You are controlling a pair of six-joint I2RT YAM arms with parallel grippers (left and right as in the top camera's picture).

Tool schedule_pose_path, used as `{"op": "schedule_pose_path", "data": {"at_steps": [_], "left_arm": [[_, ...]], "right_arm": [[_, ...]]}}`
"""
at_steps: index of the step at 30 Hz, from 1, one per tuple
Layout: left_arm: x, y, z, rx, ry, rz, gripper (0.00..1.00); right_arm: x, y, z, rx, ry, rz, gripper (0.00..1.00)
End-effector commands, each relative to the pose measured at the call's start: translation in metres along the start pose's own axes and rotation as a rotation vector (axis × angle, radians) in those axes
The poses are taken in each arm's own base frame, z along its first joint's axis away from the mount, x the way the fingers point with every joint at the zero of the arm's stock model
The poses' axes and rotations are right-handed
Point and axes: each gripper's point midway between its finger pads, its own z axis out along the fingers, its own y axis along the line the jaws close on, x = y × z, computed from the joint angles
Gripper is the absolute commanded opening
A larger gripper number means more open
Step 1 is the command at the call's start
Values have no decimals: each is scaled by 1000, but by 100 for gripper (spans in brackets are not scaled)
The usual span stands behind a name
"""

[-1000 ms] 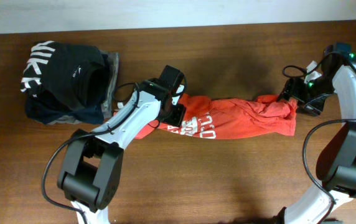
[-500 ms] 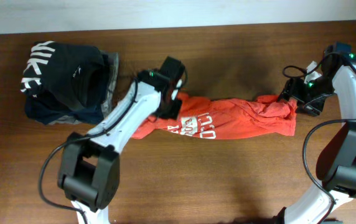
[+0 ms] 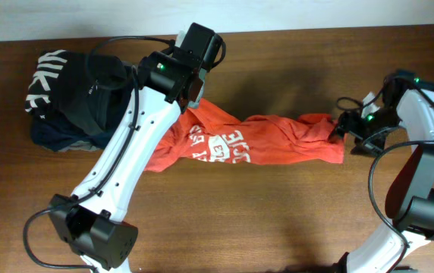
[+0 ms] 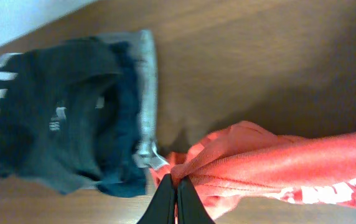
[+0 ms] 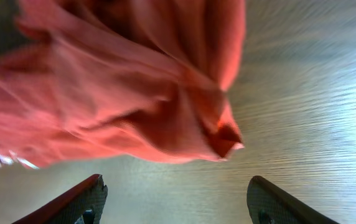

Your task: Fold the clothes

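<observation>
The left arm (image 3: pixel 126 152) is being held stretched from the near left of the table (image 3: pixel 278 227) towards the far side, its wrist tipped down. The left gripper (image 4: pixel 175 182) is being kept pressed together on a bunched fold at the left end of the orange-red T-shirt (image 3: pixel 266 144). The T-shirt is being left crumpled in a long band across the middle of the table, beside the pile of dark garments (image 3: pixel 80 91) at the far left. The right arm (image 3: pixel 429 121) is being held bent inward from the right. The right gripper (image 5: pixel 177 182) is being kept spread wide at the shirt's right end, no cloth being gripped.
</observation>
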Motion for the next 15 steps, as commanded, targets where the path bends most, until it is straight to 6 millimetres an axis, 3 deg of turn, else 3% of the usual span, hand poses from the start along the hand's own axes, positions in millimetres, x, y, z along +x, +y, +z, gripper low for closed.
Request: {"op": "schedule_pose_path", "data": {"at_steps": [1,4,6,12,15], "left_arm": [[-17,47,-41,-124,-133,-160,0],[-20,45,-55,-57,-166,-185,1],[-20,39,-59,-9,-169,-187,1],[-26,37,-73,46,-211,-165,1],[-41,40,-100,80,-301,-161,1]], "right_arm": [[4,8,14,-69,19,-31,77],[0,33,11,-212,-7,-135,76],[-3,62,2,-388,-45,-237,76],[-14,71,0,-420,-94,-278,69],[-26,78,0,-418,-150,-322,65]]}}
